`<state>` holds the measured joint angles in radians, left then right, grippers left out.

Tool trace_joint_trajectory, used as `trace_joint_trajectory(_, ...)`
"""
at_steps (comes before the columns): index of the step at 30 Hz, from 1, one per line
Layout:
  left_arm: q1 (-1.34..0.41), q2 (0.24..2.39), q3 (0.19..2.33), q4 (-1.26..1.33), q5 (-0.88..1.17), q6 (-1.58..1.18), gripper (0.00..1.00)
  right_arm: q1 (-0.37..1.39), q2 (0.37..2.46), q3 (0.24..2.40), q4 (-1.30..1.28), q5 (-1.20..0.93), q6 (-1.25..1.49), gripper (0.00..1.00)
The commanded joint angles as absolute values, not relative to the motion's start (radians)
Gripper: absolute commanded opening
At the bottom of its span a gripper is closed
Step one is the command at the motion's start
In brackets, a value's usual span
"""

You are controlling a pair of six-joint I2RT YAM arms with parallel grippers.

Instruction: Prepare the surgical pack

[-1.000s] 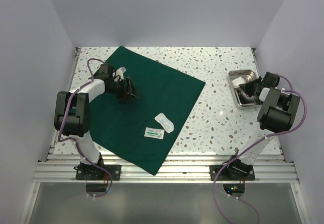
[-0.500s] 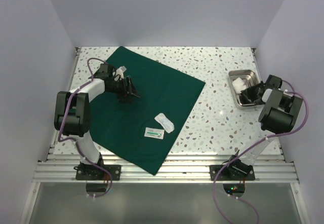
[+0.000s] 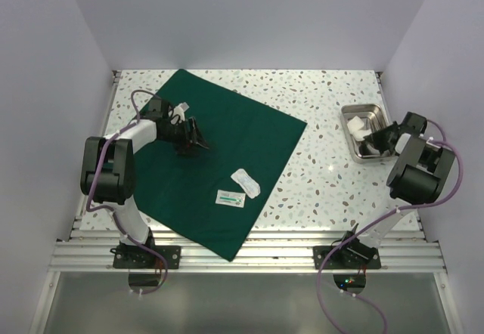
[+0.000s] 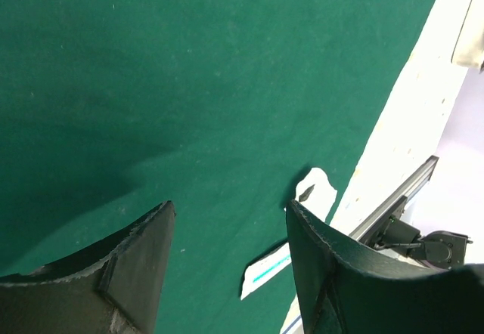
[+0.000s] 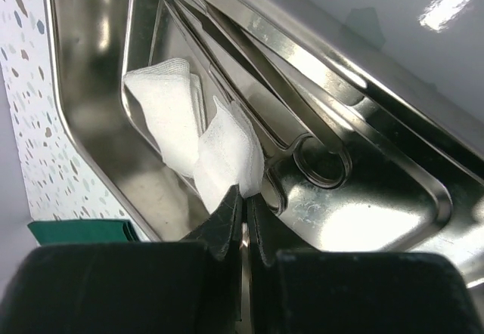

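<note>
Pinching a corner of white gauze (image 5: 227, 153), the right jaws are clamped together over the tray (image 5: 83, 122). The left jaws stand apart, empty, above the drape (image 4: 227, 85). The drape lies spread flat on the surface (image 3: 325, 175), with a white packet (image 3: 246, 182) and a striped packet (image 3: 230, 197) on it.

top: overhead, whole table (image 3: 325, 175) | wrists: close, drape (image 4: 189, 85) left, tray (image 5: 91, 122) right

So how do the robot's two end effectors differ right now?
The left end effector stands open; the right end effector is shut. The left one holds nothing, while the right one pinches the edge of a white gauze pad. The left one hangs over the green drape; the right one is at the steel tray. Both are black with two fingers.
</note>
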<state>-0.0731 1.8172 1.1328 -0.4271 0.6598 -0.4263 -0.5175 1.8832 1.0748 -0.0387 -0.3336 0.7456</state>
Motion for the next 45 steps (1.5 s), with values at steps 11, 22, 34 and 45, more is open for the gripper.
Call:
trace_joint_trajectory(11,-0.066,1.805,1.147,-0.436,0.693,-0.405,0.64,-0.532,1.856,1.101,-0.156,-0.325,0.672,0.26)
trace_joint_trajectory(22,-0.132,1.786,1.164,-0.423,0.65,-0.463,0.6,-0.505,1.686,1.238,-0.489,-0.173,0.618,0.61)
trace_joint_trajectory(34,-0.327,1.802,1.224,-0.465,0.609,-0.48,0.53,0.067,1.669,1.422,-0.515,-0.329,0.579,0.61)
trace_joint_trajectory(45,-0.376,1.779,1.062,-0.398,0.627,-0.607,0.46,0.322,1.566,1.212,-0.583,-0.525,0.376,0.61)
